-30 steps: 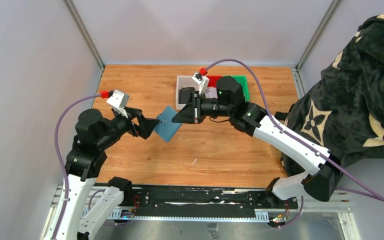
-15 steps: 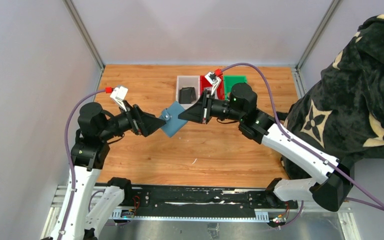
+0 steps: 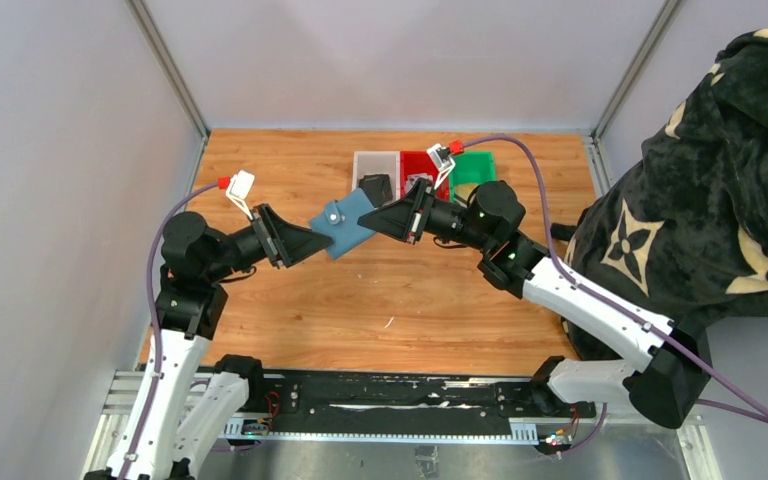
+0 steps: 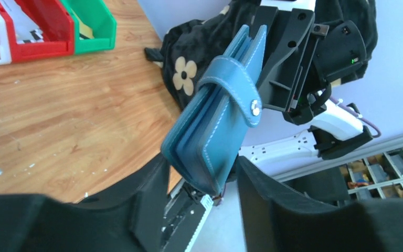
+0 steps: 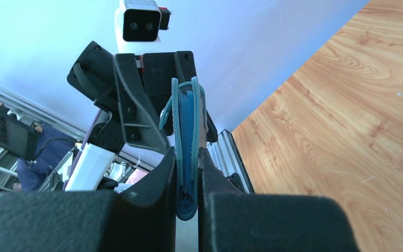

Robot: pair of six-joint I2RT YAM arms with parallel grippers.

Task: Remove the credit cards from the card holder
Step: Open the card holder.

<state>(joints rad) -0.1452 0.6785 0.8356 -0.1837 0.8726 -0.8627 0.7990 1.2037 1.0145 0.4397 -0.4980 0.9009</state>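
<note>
One blue card holder (image 3: pixel 343 226). Two robot arms, a left arm (image 3: pixel 185 265) and a right arm (image 3: pixel 560 285), either side of it. Three bins beyond it: one white bin (image 3: pixel 358 170), one red bin (image 3: pixel 415 162), one green bin (image 3: pixel 478 165). One black wallet (image 3: pixel 373 187). One flowered cloth (image 3: pixel 700 200).

Card holder (image 3: pixel 345 222): is carried from frame centre toward upper centre of the top view and is turned nearer level.
Right gripper (image 3: pixel 364 217): is shifted rightward with it.
Left gripper (image 3: pixel 324 240): is advanced to the holder's lower-left end. The jaws are narrowed around that end, and contact cannot be told.
Red bin (image 3: pixel 416 162): is partly uncovered by the right arm.
</note>
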